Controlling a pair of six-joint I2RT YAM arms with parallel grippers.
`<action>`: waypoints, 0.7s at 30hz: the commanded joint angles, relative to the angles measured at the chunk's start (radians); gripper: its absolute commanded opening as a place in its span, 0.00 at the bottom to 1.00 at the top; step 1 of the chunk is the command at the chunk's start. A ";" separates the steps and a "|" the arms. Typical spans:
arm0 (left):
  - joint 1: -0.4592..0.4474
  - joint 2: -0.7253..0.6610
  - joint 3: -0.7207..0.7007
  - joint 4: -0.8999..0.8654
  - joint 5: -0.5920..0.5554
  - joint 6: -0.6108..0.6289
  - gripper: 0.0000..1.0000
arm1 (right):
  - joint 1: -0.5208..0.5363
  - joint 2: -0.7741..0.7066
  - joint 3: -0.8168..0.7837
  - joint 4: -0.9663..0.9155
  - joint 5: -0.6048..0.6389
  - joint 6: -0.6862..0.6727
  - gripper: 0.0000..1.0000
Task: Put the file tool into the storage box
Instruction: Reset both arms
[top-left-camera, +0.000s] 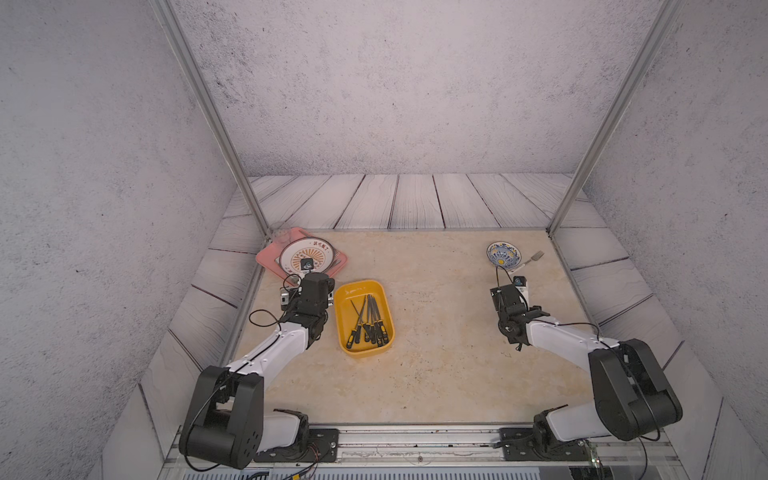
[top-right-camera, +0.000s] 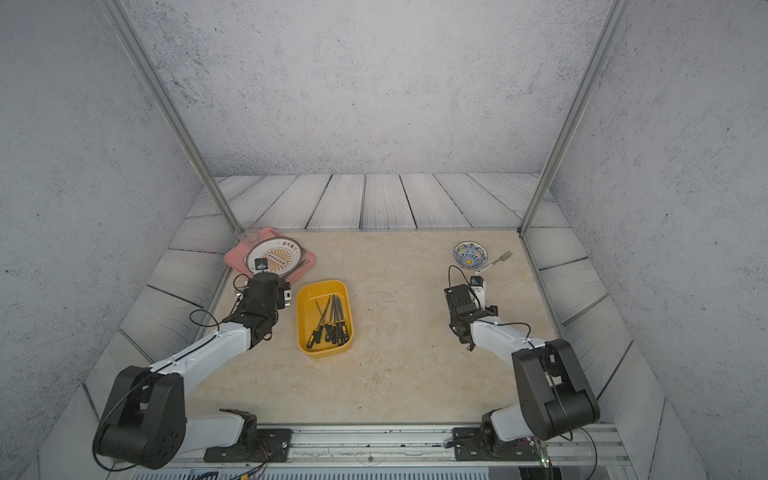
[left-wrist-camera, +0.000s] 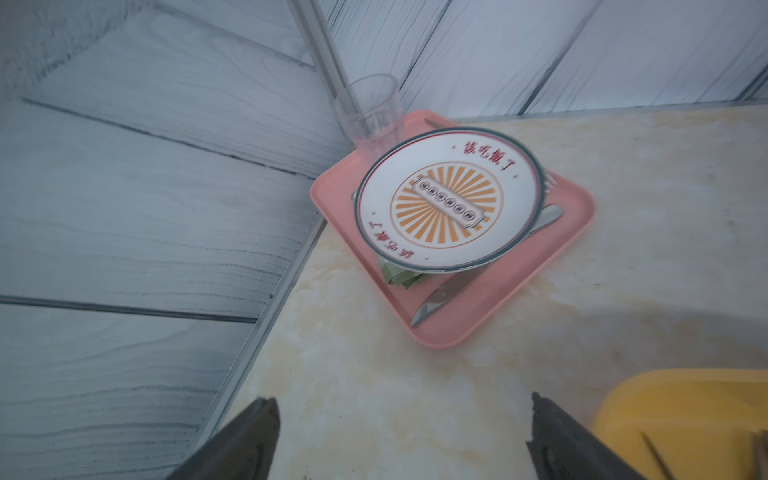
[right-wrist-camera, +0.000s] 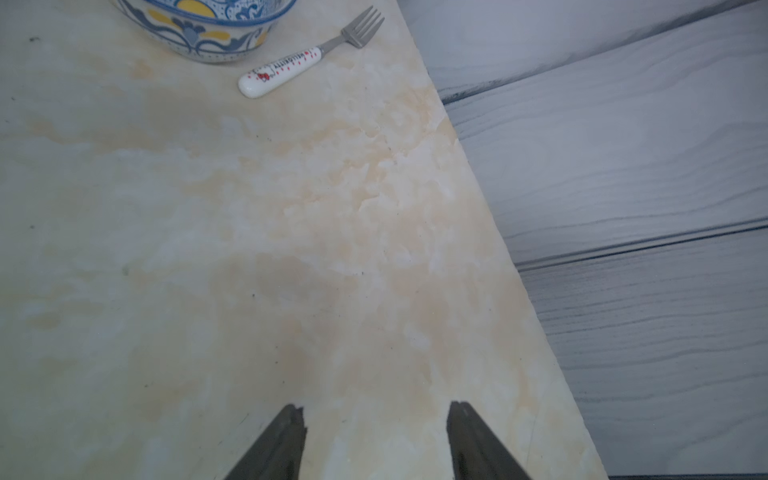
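Marble-look tabletop (top-left-camera: 436, 332) inside a grey-walled enclosure, with plank-pattern panels around the edge.

- storage box (top-left-camera: 345, 300) (top-right-camera: 307, 299): yellow, left of centre, long axis running near–far. It sits flat on the table.
- files (top-left-camera: 370, 320) (top-right-camera: 330, 322): a bundle lying inside the box, with handles at the near end and tips toward the far end. I can't get an exact count.
- left gripper (left-wrist-camera: 401, 409): just left of the box, level with its far end. The jaws are spread wide with only bare table between them, gripping and touching nothing. In the left wrist view the box corner (left-wrist-camera: 665, 399) shows just beside one finger, apart from it.
- right gripper (right-wrist-camera: 374, 409): well apart from the box, on the right side of the table. The jaws are parted about halfway and empty, over bare table.
- Far-left corner: pink tray (top-left-camera: 266, 257) (left-wrist-camera: 478, 324) holding a plate (left-wrist-camera: 449, 199), a clear glass (left-wrist-camera: 370, 112) and a knife (left-wrist-camera: 449, 291).
- Far right: blue-patterned bowl (top-left-camera: 503, 253) with a white-handled fork (right-wrist-camera: 299, 62) just beside it.
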 joint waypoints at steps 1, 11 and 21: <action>0.052 0.064 -0.047 0.161 0.093 0.033 0.98 | -0.016 0.012 0.012 0.218 0.089 -0.023 0.60; 0.157 0.183 -0.126 0.484 0.365 0.085 0.98 | -0.138 -0.056 -0.113 0.473 -0.147 -0.028 0.59; 0.186 0.189 -0.167 0.537 0.477 0.097 0.98 | -0.174 -0.082 -0.214 0.701 -0.426 -0.239 1.00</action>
